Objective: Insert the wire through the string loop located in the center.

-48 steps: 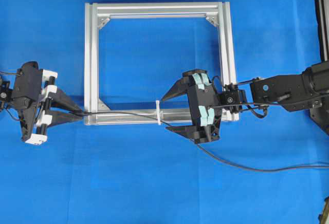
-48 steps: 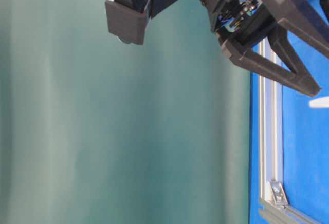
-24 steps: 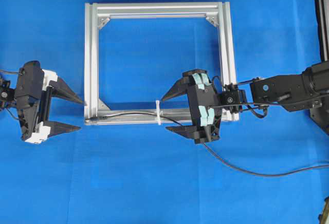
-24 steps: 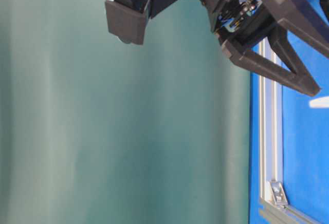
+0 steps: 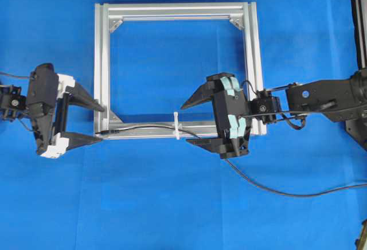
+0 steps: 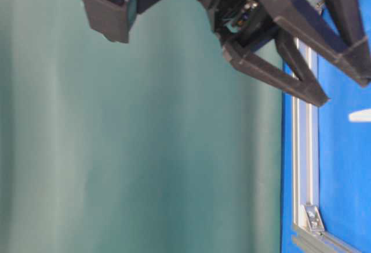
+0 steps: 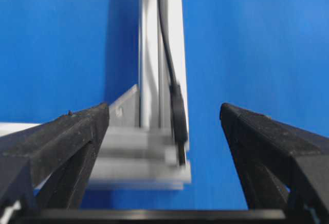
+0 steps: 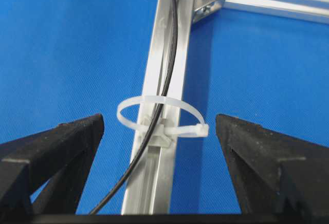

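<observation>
The black wire [image 5: 143,127] lies along the near bar of the aluminium frame [image 5: 101,61] and passes through the white string loop [image 5: 177,125]. Its plug end [image 7: 178,111] rests by the bar's left corner. My left gripper [image 5: 103,124] is open, one finger on each side of that corner and plug, touching neither. On the other side of the loop, my right gripper [image 5: 185,125] is open too. In the right wrist view the string loop [image 8: 154,97] circles the wire [image 8: 172,54] between the spread fingers of the right gripper [image 8: 159,120], which hold nothing.
Right of the loop, the wire runs under the right gripper and trails over the blue cloth [image 5: 172,204] to the right edge. The table-level view shows the right gripper's fingers [image 6: 278,79] above the frame bar [image 6: 304,166].
My left gripper has opened and let go of the wire, then moved right towards the frame corner. The plug end now lies on the bar. The right gripper rose slightly.
</observation>
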Motion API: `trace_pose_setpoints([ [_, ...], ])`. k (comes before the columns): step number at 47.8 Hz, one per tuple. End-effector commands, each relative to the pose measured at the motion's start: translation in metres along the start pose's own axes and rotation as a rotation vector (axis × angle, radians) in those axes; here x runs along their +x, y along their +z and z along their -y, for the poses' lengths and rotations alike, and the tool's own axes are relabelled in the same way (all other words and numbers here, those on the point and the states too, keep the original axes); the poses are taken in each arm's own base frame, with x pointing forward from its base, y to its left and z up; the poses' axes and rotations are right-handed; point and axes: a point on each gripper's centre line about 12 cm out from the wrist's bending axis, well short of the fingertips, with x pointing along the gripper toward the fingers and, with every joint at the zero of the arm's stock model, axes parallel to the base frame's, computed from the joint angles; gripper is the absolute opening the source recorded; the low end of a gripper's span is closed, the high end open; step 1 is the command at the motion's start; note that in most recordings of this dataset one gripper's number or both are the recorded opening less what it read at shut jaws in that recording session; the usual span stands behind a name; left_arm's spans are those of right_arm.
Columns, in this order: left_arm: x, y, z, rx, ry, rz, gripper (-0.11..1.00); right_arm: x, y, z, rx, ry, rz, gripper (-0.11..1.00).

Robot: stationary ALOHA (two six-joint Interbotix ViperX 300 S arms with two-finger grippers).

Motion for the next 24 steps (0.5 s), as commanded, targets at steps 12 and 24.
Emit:
trace_pose_setpoints([
  [12,0.012,0.032,0.003,0.035,0.001,0.043,0.90,-0.025,0.032,-0.002,-0.005,-0.003,0.074,0.97],
  [24,0.017,0.045,0.005,0.082,0.003,0.057,0.90,-0.035,0.040,-0.002,-0.006,-0.007,0.072,0.97],
])
